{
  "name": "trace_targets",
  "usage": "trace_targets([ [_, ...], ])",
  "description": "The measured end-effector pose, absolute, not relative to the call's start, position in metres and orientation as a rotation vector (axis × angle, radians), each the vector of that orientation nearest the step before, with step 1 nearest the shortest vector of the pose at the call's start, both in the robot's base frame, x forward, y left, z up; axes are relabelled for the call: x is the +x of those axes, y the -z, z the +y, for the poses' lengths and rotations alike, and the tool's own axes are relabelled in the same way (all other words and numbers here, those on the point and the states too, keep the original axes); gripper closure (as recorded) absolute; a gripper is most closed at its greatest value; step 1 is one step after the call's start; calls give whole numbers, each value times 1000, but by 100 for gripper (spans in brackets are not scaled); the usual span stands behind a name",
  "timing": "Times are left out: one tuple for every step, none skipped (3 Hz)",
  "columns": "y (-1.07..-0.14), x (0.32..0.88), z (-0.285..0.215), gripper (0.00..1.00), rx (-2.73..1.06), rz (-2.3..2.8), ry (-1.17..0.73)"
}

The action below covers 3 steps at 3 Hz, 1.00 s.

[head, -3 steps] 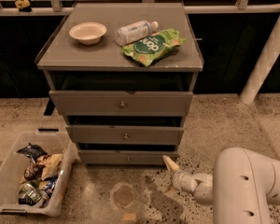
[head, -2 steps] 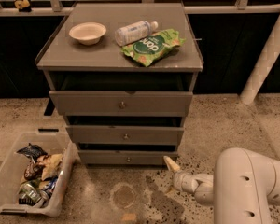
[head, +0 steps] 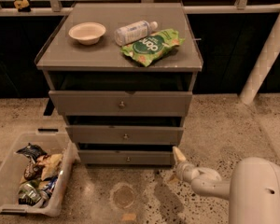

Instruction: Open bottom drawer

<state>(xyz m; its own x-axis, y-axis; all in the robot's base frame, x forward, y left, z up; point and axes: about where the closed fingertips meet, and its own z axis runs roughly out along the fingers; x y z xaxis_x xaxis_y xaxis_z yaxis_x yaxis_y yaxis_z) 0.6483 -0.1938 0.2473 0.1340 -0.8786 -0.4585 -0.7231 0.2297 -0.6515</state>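
The grey cabinet has three drawer fronts stacked one above another. The bottom drawer (head: pixel 126 158) is the slimmest, with a small round metal knob (head: pixel 128 159) at its centre; its front sits about in line with the drawers above. My gripper (head: pixel 178 155) hangs low over the floor just right of the bottom drawer's right end, its pale tip pointing up and left toward the drawer's corner. It is well to the right of the knob and holds nothing that I can see.
On the cabinet top (head: pixel 60 55) lie a white bowl (head: pixel 87 32), a plastic bottle (head: pixel 135 31) and a green snack bag (head: pixel 151 45). A clear bin (head: pixel 9 171) of snack packets stands on the floor at the left. A white post (head: pixel 266 55) rises at the right.
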Motion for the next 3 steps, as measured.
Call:
trace_targets([
  [-256,678,-217,0,-1515,1662,295],
  [-256,678,-217,0,-1516,1662,295],
  [-249,675,-212,0,-1510,1673,286],
])
